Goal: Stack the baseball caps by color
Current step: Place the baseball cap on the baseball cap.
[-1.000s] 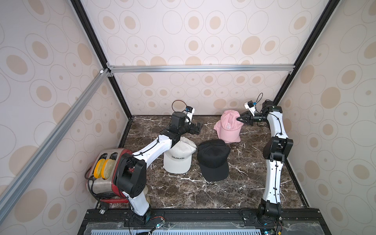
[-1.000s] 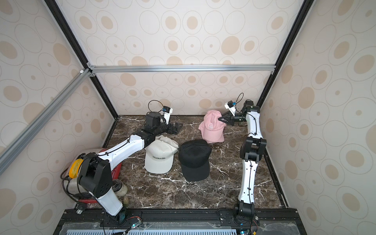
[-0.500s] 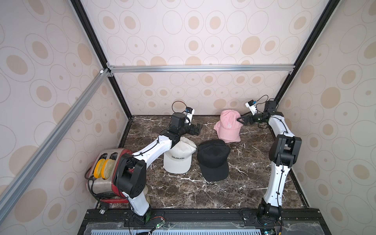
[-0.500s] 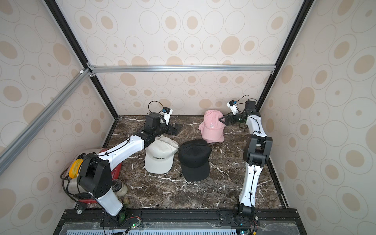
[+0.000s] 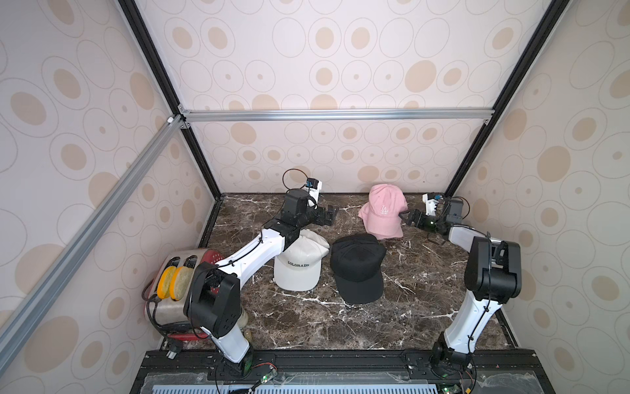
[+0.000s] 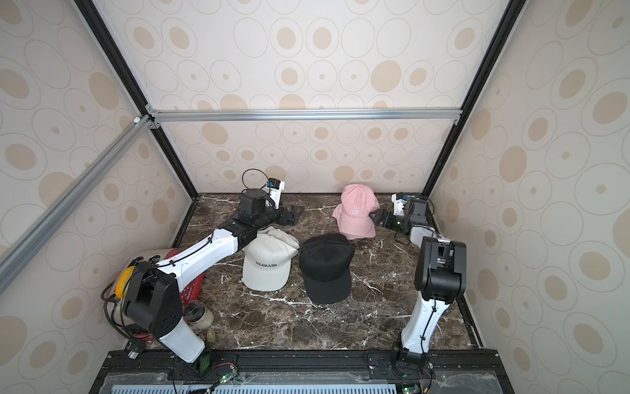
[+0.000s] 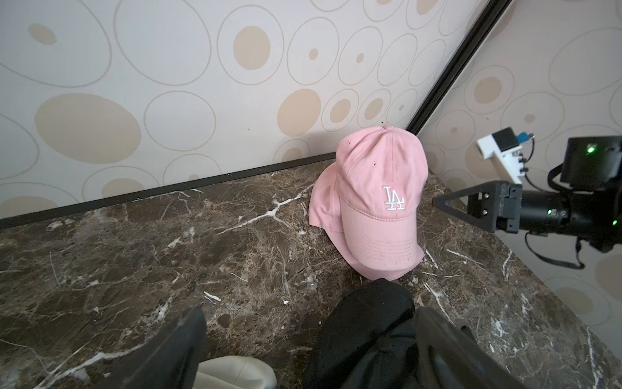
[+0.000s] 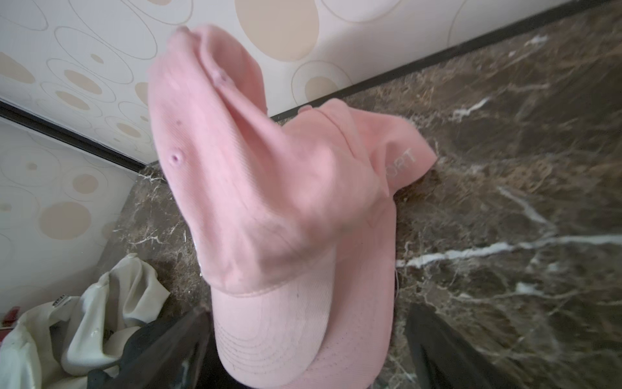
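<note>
- Two pink caps [image 5: 383, 213] sit nested straight ahead of the right tool [image 5: 409, 217], just off its fingertips. The left wrist view shows a sliver of table [image 7: 168, 252] between tip and fabric, so they are near but apart.
- The right tool's jaws stand wide and hold nothing. In the right wrist view the top cap's brim [image 8: 269, 323] falls between the two fingers, which I judge to be line of sight, not a grip.
- The pair's long axis, crown to brim, runs across the tool's pointing line, with crowns to one side and brims to the other, toward the arm's base. The tool faces their flank.
- The lower cap [image 7: 323, 202] is turned a little out from under the top cap [image 7: 380, 182], so the pair is nested but askew.
- The left tool [image 5: 329, 216] is also wide and empty. It aims at the same pair but is well apart, with bare table between. The white caps [image 5: 296, 269] lie behind it under its arm, and the black caps [image 5: 358, 269] lie off to its side.
- The right arm is plainly nearer. With three single-colour piles, the sorting looks about done, though I cannot tell how many caps each pile holds. Any squaring nudge or pull-back should run along the right tool's own axis, so no finger drags the brim.
</note>
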Available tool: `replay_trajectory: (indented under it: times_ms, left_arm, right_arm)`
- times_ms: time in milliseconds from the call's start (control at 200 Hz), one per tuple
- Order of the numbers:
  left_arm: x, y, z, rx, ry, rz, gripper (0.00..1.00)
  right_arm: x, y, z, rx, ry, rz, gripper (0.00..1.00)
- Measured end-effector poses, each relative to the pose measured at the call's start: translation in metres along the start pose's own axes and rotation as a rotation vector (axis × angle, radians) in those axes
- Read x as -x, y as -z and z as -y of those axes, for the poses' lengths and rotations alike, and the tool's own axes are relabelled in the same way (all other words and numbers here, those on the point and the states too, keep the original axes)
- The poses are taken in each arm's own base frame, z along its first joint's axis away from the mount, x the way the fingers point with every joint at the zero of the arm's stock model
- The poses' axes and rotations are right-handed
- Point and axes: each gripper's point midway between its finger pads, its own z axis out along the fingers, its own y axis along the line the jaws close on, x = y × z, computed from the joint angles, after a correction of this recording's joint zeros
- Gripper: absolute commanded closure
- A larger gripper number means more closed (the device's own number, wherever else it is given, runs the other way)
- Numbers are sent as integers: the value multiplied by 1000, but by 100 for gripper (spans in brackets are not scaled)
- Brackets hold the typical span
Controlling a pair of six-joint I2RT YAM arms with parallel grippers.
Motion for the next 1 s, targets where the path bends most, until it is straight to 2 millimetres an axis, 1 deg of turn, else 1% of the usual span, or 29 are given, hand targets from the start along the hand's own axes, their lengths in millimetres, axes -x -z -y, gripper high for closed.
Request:
replay_trajectory:
  times_ms: [85, 185, 275, 381, 456, 571, 741, 911, 1001]
  left_arm:
    - [0, 0, 0, 0, 12, 0, 1]
    - [0, 0, -1, 7, 17, 1, 1]
    - [0, 0, -2, 10, 19, 1, 1]
    - [0, 0, -2, 11, 21, 0, 1]
    - [0, 0, -2, 11, 21, -1, 1]
    - [-1, 0, -2, 11, 21, -1, 1]
    - [-1, 0, -2, 12, 21, -2, 1]
    - [0, 0, -2, 13, 21, -1, 1]
    - [0, 0, -2, 13, 21, -1, 1]
  right_arm:
    - [-1, -8, 1, 40, -28, 23, 12]
    - [1, -11, -4, 100, -43, 55, 13]
    - [-1, -11, -9, 141, -56, 71, 11]
    - [-5, -11, -13, 175, -75, 89, 4]
    - [-7, -13, -12, 191, -87, 99, 4]
    - [-16, -17, -11, 198, -106, 92, 4]
    - [-22, -22, -17, 232, -105, 92, 11]
    - [-21, -23, -26, 280, -104, 92, 17]
    - [-19, -22, -29, 296, -102, 99, 22]
